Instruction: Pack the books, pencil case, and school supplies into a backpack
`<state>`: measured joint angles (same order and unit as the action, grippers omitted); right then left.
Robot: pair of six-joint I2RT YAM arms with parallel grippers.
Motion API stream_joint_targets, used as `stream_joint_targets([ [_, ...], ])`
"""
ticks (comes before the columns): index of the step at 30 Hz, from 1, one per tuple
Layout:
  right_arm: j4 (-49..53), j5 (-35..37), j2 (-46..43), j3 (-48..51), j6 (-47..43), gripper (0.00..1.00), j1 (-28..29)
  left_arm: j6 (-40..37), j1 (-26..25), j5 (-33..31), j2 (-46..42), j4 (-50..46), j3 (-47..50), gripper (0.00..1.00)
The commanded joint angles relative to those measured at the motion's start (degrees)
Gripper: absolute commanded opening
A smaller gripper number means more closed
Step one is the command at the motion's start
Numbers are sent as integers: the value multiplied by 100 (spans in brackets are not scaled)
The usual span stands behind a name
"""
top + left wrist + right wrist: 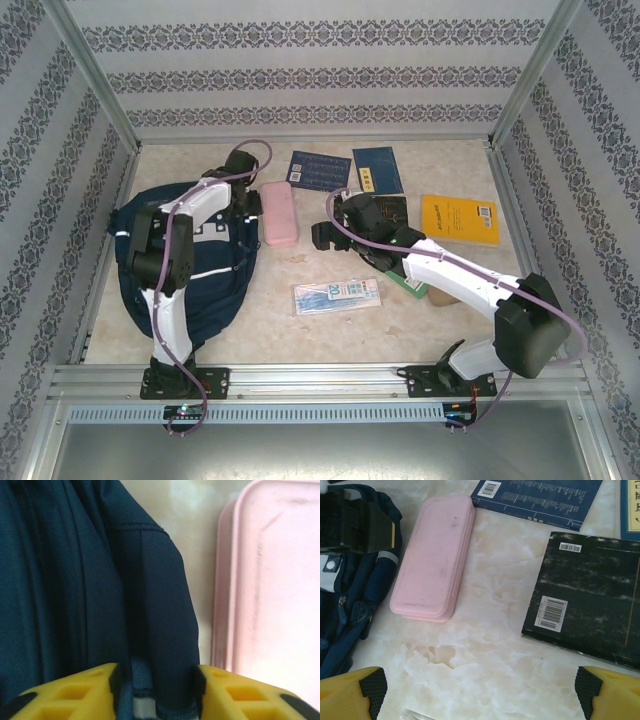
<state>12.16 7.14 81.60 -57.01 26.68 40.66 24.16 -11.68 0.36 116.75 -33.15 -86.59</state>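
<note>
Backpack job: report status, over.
Left hand closing on backpack fabric. Right hand open, above table between pencil case and black book. Books, supplies packet unpacked. No obstruction seen.

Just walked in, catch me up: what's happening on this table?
The left fingers are closing on a fold of the navy backpack. The right fingers hang open above the table between the pink pencil case and the black book. The case, books and supplies packet all lie outside the backpack.
</note>
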Motion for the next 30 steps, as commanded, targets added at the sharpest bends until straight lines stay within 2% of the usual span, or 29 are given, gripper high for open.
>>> stream_joint_targets([
  [1, 175, 274, -243, 56, 31, 98, 53, -135, -60, -187, 412, -460, -408, 35],
  [6, 229, 404, -389, 153, 39, 98, 44, -277, -219, 66, 694, -416, -735, 0],
  [11, 261, 482, -545, 297, 126, 98, -104, -588, -715, 208, 720, -379, -1015, 0],
  [16, 264, 459, -628, 378, 154, 98, -222, -748, -1210, 625, 597, -293, -1070, 0],
  [21, 227, 436, -611, 417, 226, 98, -303, -673, -1613, 1006, 406, -254, -989, 0],
  [24, 184, 350, -555, 431, 263, 98, -363, -517, -1784, 918, 171, -244, -823, 0],
  [28, 106, 166, -399, 347, 251, 98, -414, -10, -1720, 544, -519, -181, -288, 41],
  [29, 89, 117, -347, 309, 250, 98, -419, 161, -1700, 388, -722, -204, -140, 47],
  [30, 70, 41, -278, 266, 237, 98, -427, 369, -1663, 251, -968, -234, 55, 47],
])
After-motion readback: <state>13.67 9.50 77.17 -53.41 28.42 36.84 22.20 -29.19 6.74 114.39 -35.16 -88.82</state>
